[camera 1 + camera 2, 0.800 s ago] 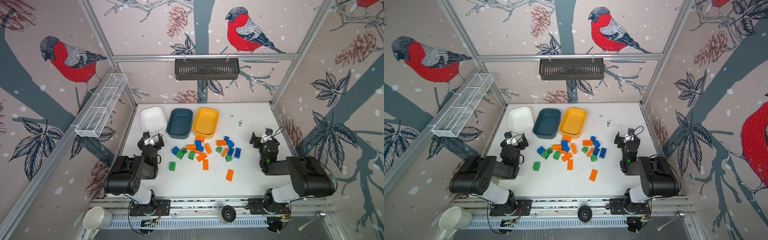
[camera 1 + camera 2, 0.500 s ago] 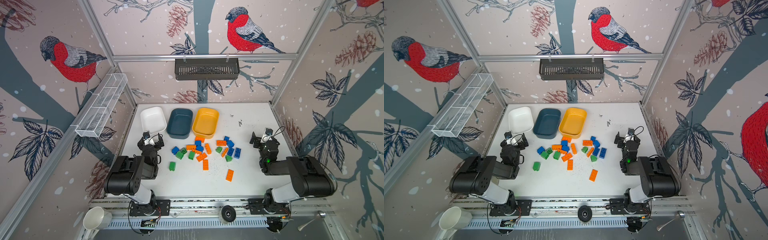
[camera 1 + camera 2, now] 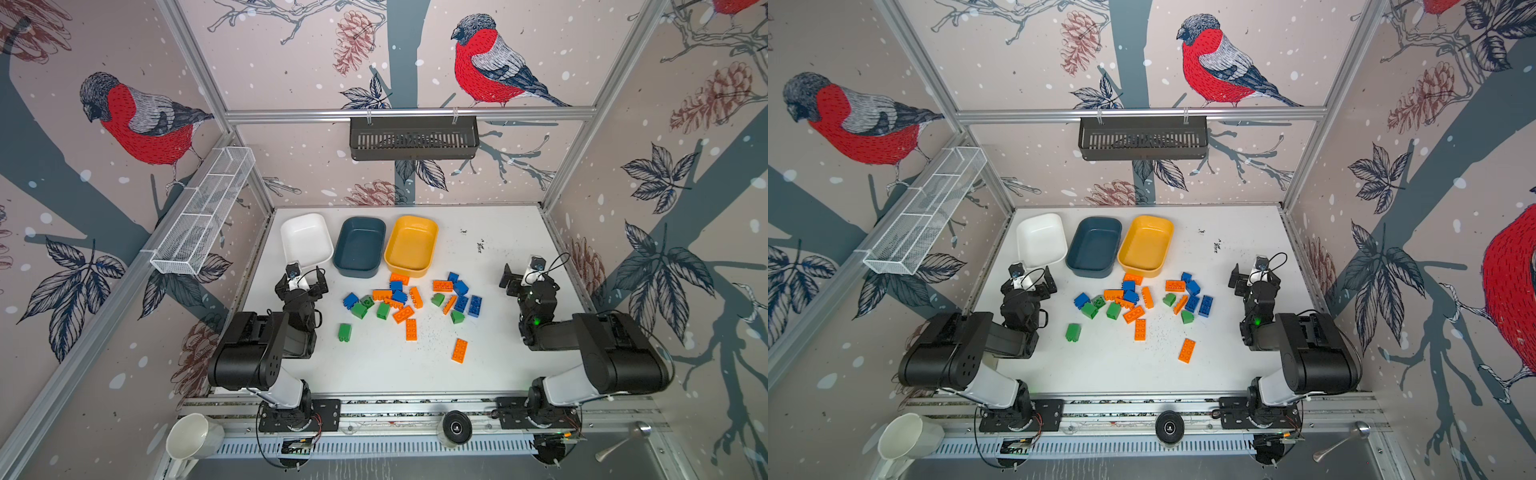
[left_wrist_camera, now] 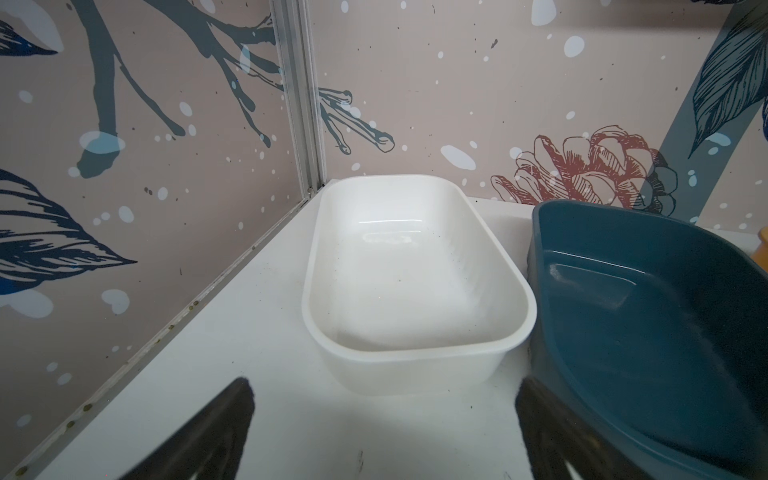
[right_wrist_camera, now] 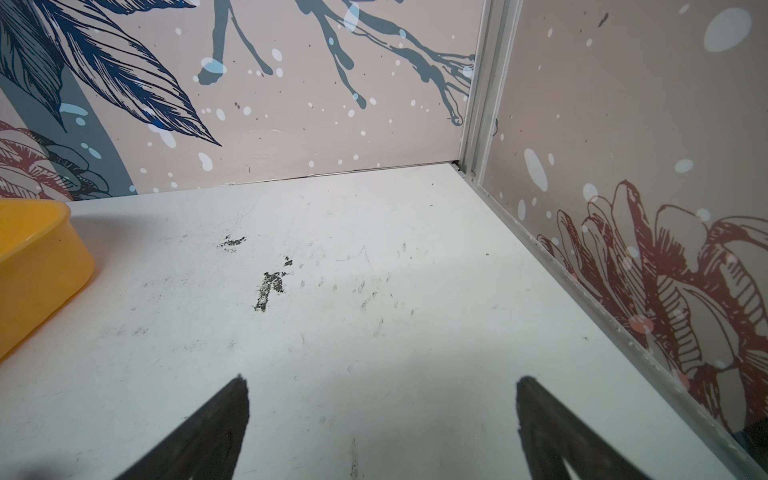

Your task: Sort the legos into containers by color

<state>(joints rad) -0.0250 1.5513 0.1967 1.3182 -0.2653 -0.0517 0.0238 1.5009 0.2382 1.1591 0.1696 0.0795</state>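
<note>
White wire-mesh tray (image 3: pixel 203 216): fixed to the left wall, above the table (image 3: pixel 374 370). Left gripper (image 3: pixel 300 282): claw released, jaws spread wide with nothing between them, low over the left of the table, just near of the white tub (image 3: pixel 306 241). Containers, 3, in a row at the far left-centre of the table: the white tub, then the teal tub (image 3: pixel 359 247), then the yellow-orange tub (image 3: pixel 411 245), side walls close together. Legos (image 3: pixel 415 297): orange, blue and green, loose on the table in a scatter at the centre, just near of the teal and yellow-orange tubs; 1 green brick (image 3: pixel 344 332) lies apart at the near left, 1 orange brick (image 3: pixel 459 350) apart at the near right. Right gripper (image 3: pixel 528 279): claw released, jaws spread wide around nothing, low over bare, scuffed table at the right, apart from the scatter.
</note>
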